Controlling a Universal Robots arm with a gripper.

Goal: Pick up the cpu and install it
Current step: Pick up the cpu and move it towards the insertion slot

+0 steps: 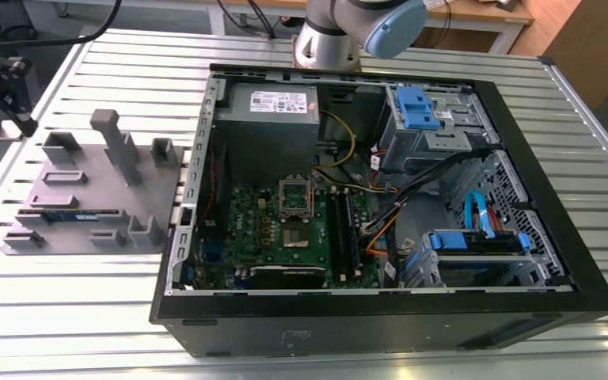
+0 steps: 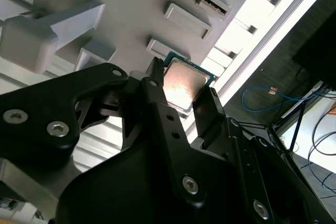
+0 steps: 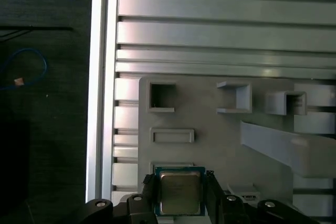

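Gripper: in both wrist views we see the gripper (image 2: 182, 85) (image 3: 180, 187) closed down to the chip's width, with a black finger (image 2: 157, 103) (image 3: 148, 187) pressed against each of two opposite edges.
Cpu: the cpu (image 2: 181, 85) (image 3: 180, 195) sits between those fingers, metal top facing the cameras and its green rim showing on the free sides.
Cpu's place: we see it held over the grey tray (image 3: 220, 145) (image 2: 131, 3), above a shallow rectangular pocket (image 3: 172, 136) near the tray's edge; it looks raised off the tray rather than resting in it.
Tray: in the exterior view the tray (image 1: 88, 190) lies on the slatted metal table (image 1: 72, 293), on the exterior view's left, just beside the computer case (image 1: 389, 324). A memory stick (image 1: 77, 214) lies in one of its slots.
Case: it lies open on its side, with the motherboard (image 1: 272, 237) facing up.
Socket: the metal socket frame (image 1: 294, 198) sits on the motherboard, well apart from the tray.
Arm: we see its base (image 1: 331, 36) at the table's far edge, behind the case.
Floor: a blue cable (image 3: 31, 66) lies beyond the table's edge.
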